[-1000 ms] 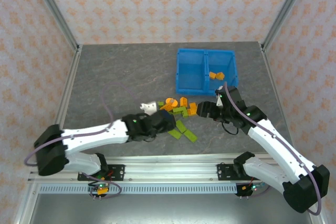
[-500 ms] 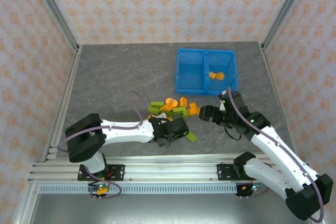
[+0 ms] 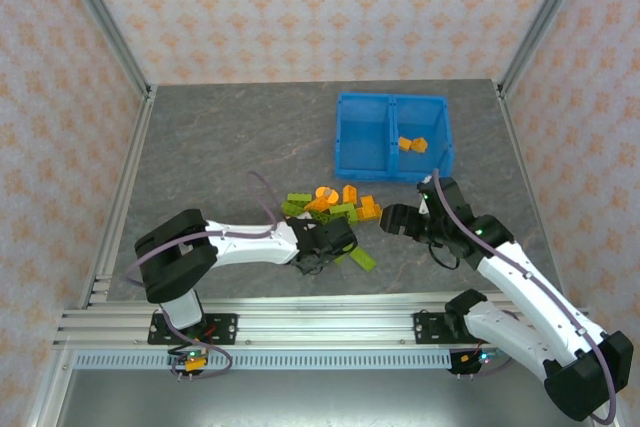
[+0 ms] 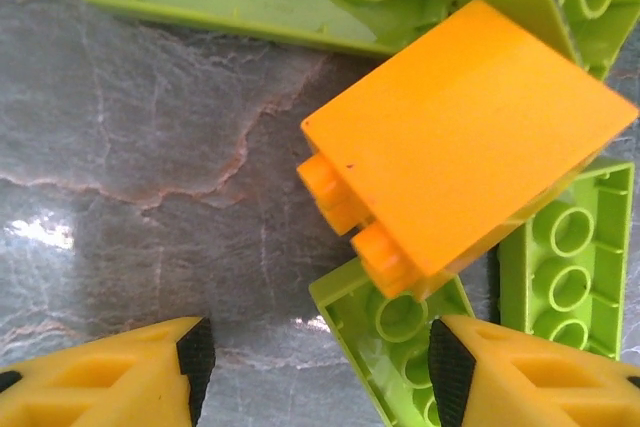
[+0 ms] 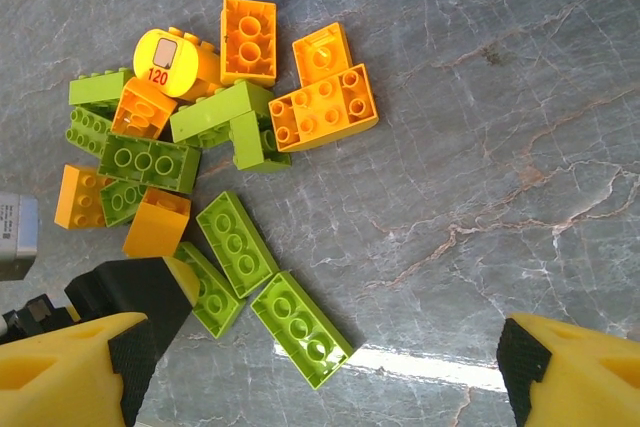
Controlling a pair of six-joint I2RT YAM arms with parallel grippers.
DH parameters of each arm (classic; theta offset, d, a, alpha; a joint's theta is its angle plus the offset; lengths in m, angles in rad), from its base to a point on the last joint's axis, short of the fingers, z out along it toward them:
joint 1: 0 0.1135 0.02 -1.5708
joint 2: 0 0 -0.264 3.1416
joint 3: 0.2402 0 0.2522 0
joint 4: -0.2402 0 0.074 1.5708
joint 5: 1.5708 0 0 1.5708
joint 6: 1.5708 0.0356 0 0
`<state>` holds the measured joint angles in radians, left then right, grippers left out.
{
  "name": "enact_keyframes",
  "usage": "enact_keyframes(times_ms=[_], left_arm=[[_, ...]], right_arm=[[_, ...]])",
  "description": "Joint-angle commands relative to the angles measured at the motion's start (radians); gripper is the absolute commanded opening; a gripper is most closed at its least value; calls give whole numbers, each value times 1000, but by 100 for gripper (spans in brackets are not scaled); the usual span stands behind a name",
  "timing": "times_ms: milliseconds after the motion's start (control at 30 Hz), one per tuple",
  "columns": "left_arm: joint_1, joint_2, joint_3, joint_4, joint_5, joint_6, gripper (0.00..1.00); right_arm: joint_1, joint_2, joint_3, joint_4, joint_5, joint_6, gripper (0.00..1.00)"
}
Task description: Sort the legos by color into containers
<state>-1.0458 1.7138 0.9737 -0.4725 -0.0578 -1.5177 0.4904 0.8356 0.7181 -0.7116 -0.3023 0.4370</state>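
Note:
The legos [image 3: 335, 205] lie heaped on the table in front of the blue bin [image 3: 390, 99]. Two orange legos [image 3: 412, 144] sit in its right compartment. My left gripper [image 3: 328, 244] is low at the pile's near edge. In the left wrist view, the left gripper [image 4: 322, 362] is open around an upside-down green brick [image 4: 395, 342]; the right pad touches it, the left pad stands apart. An orange brick [image 4: 470, 137] overlaps it. My right gripper [image 3: 392, 219] hovers right of the pile. In the right wrist view, this gripper [image 5: 325, 347] is wide open above green bricks [image 5: 237, 242].
A yellow round piece marked 120 [image 5: 165, 59] sits among the orange bricks [image 5: 325, 107] at the pile's far side. Bare grey tabletop [image 3: 220, 147] stretches left of the pile. Metal frame posts [image 3: 105, 27] flank the table and a rail [image 3: 320, 322] runs along its near edge.
The left arm has folded back and its gripper has dropped to the pile's near edge, with its jaws narrowing around a green brick. The right gripper has opened a little wider and barely shifted.

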Motion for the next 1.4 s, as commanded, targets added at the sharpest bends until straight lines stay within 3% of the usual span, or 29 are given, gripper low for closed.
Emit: enact_keyframes(times_ms=[0,200,333,433,600,767,1067,1267,1333,1367], left_arm=[[23,22,8,11,-50,32,62],[26,88,2,99,9,45,61],[26,131,22,104,24,59,46],[34,135,12,118,26,55,36],[42,105,2,103,-1,62,28],[47,62,2,57,-31,88,17],[46,-62,36,-54,-99,176,13],[47,-135,35,-82,-145,208,3],[47,-153,44,-76,-165,242,3],[47,-155,54,-80,-174,253,8]], right_arm=[[4,-9,-18,-17,30,10,90],[3,-9,-34,13,28,36,90],[3,-11,-21,-4,6,34,90],[2,-27,-32,-26,-83,25,89],[4,-70,-77,-91,-199,48,88],[4,-114,-61,-127,-165,79,87],[4,-116,-21,-116,-125,102,88],[4,-116,-19,-109,-119,119,88],[4,-116,-19,-105,-119,122,88],[4,-116,-19,-101,-118,125,88]])
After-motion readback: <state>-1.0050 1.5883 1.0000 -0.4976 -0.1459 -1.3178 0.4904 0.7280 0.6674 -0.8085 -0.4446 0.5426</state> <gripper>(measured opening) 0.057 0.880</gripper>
